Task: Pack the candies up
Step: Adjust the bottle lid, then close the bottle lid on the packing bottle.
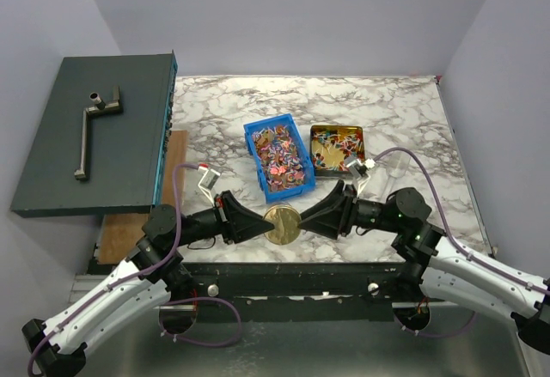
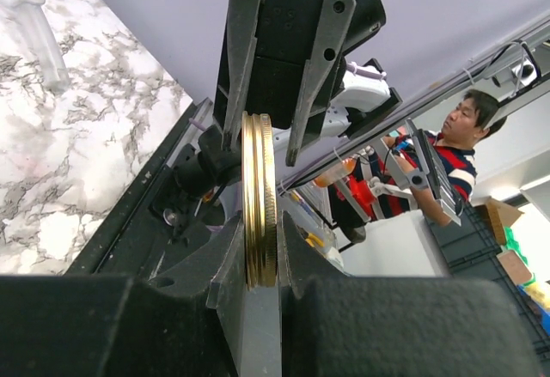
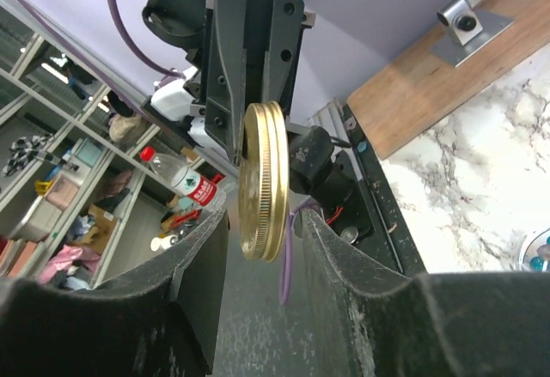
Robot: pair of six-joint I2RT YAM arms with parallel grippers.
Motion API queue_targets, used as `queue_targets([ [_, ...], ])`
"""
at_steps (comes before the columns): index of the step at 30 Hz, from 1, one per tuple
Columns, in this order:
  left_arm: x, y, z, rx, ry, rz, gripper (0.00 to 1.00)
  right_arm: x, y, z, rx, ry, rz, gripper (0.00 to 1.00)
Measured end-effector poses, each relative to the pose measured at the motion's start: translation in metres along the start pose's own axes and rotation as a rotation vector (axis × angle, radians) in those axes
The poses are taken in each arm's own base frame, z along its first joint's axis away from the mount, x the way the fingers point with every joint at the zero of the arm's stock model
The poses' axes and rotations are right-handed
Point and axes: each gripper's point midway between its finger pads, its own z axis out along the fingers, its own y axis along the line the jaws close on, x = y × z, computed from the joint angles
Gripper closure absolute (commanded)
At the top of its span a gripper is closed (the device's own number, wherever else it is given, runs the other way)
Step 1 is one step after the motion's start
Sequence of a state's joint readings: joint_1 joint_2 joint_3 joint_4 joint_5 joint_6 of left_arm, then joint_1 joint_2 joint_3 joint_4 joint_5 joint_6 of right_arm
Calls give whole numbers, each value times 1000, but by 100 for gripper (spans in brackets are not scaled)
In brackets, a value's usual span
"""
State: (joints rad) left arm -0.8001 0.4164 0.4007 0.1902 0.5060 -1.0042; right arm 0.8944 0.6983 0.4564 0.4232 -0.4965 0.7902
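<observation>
I judged the packing to be only in its early part. Most of the candies (image 1: 279,161) lay in a heap in the blue bin (image 1: 249,141) at the middle of the marble table (image 1: 387,106). A smaller share lay in the gold tin (image 1: 337,127) just beside it on the right, spread thin enough that the bottom showed through. I saw no candy loose on the marble. To my mind, nearly all the moving of sweets was left to do, and no container was closed.

My two tools were not on the candies at all. My left gripper (image 1: 268,222) was clamped on the round gold lid (image 1: 282,223) and held it on edge over the near rim of the table, in front of the bin. My right gripper (image 1: 296,220) stood with one finger on each side of the same lid. The right wrist view showed gaps on both sides, so it had no hold of anything. It looked to me like a handing over of the lid. I could not tell which vessel this lid belongs to.

Counted: one bin, one tin, one lid, two grippers. The candies were too many and too small to count; the bin held clearly the greater number.
</observation>
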Motion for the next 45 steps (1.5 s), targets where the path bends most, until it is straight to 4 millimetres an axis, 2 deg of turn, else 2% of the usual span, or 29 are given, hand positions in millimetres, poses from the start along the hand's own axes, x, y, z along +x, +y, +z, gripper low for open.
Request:
queue_targets([
  [4, 0, 0, 0, 5, -5, -11, 93, 8, -3, 3, -7, 38, 22, 64],
  [12, 1, 0, -1, 13, -10, -21, 91, 12, 1, 5, -42, 59, 36, 86],
  [14, 1, -1, -1, 17, -13, -17, 82, 12, 1, 5, -42, 58, 41, 93],
  [18, 0, 0, -2, 15, -18, -17, 60, 12, -1, 6, -40, 59, 54, 99],
  [20, 0, 3, -1, 9, -26, -20, 49, 13, -2, 6, -39, 59, 54, 99],
  [21, 0, 5, -1, 2, -30, -22, 38, 13, -2, 6, -37, 59, 55, 99],
  [23, 1, 10, -2, -12, -35, -24, 31, 13, -3, 6, -33, 55, 55, 100],
  [31, -3, 28, -6, -93, -80, 11, 22, 8, -15, 3, 48, 15, 62, 99],
  [39, -1, 69, -9, -265, -86, 58, 12, 15, -54, -3, 246, 2, 95, 99],
  [41, 0, 83, -12, -327, -86, 75, 1, 17, -65, -6, 302, 0, 106, 100],
  [45, -1, 99, -17, -400, -99, 97, 1, 22, -84, -9, 391, -3, 136, 99],
])
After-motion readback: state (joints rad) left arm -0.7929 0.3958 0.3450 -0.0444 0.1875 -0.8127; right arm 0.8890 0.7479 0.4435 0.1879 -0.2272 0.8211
